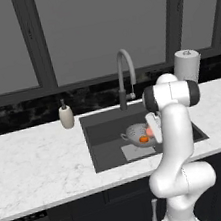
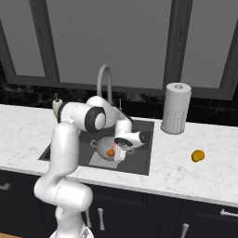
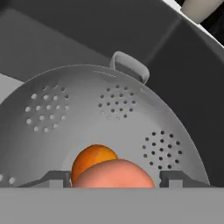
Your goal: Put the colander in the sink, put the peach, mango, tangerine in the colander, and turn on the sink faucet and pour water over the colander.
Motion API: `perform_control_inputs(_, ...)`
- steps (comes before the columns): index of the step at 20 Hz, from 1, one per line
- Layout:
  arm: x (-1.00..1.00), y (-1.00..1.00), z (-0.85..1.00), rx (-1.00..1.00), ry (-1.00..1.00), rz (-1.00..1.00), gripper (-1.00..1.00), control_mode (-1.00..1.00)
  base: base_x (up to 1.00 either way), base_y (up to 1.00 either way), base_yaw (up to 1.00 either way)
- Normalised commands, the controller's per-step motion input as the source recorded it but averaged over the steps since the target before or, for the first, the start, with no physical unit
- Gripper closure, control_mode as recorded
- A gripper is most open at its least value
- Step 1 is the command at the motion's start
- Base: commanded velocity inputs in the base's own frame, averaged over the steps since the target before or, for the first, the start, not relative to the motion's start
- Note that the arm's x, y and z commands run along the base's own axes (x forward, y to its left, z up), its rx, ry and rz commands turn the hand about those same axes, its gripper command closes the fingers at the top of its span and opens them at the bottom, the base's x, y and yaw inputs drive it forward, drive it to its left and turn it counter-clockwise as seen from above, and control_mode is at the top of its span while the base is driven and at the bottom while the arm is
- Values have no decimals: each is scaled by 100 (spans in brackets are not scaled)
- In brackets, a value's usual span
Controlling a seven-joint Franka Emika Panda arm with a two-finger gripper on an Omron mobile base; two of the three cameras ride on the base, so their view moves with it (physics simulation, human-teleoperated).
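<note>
Here, inside the sink (image 1: 102, 134), sits the colander (image 3: 131, 118), holding the tangerine (image 3: 89, 159) with the peach (image 3: 113, 175) behind it, to the right. Poised just over the colander rim hangs the gripper (image 3: 114, 177), spread wide around the peach; cannot tell whether touching it. Far right of the sink, on the bench (image 2: 186, 172), lies the mango (image 2: 198, 155). Behind the sink rises the sink faucet (image 1: 125, 74).

Robot arm (image 1: 180, 172): glossy white, rounded tubular links, bulbous lower joint housing. Dark band seen at elbow joint (image 2: 96, 119), above sink (image 1: 98, 134). Two small dark finger tips (image 3: 56, 178) seen at hand's end. No cables or markings discerned.
</note>
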Motion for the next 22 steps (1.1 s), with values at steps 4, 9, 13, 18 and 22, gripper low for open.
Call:
perform_control_inputs(4,26,0,-35,0,0,0,-100,-100,0,0,0)
perform_control_inputs(9,5,0,-27,0,-2,0,-100,-100,0,0,0)
perform_control_inputs(13,-4,1,-9,0,-13,0,-100,-100,0,0,0)
perform_control_inputs(18,-29,6,3,0,-21,0,-100,-100,0,0,0)
perform_control_inputs(22,-66,0,36,0,-30,0,-100,-100,0,0,0)
